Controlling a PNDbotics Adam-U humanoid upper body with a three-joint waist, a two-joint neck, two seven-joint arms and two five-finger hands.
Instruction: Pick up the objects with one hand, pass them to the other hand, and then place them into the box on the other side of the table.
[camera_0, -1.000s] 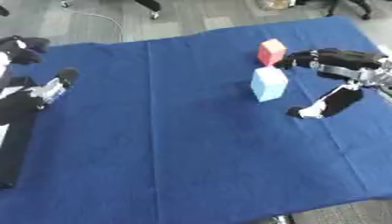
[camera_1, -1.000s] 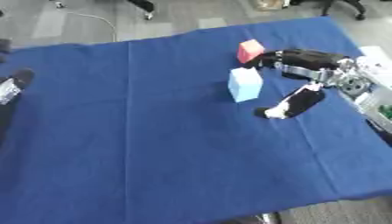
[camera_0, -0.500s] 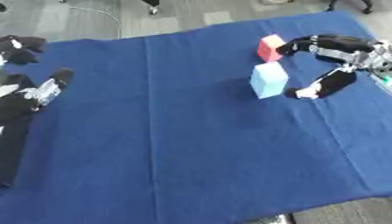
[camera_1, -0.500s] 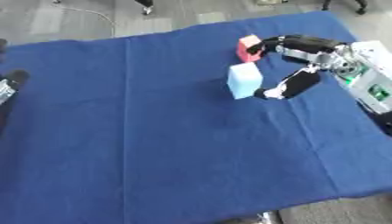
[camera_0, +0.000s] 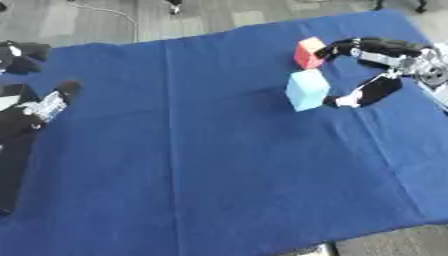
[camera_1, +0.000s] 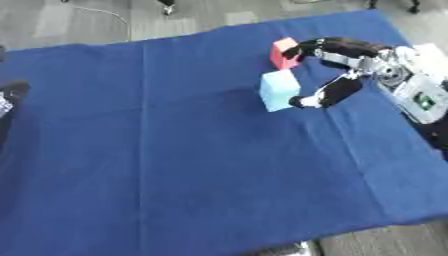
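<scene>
Right robot hand (camera_0: 376, 67) spread open beside blue block (camera_0: 307, 89), fingers by red block (camera_0: 309, 52), thumb near blue one, likely framing grasp; both on table (camera_0: 219, 165); left robot hand (camera_0: 44, 106) idle, fingers unclear.

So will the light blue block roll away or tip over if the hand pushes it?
Probably not roll: the blue block has flat faces and square edges. It looks about as tall as wide, so a push up high might tip it. The blue cloth beneath would likely drag rather than let it slide. The right hand is spread wide around it, thumb by its side.
</scene>
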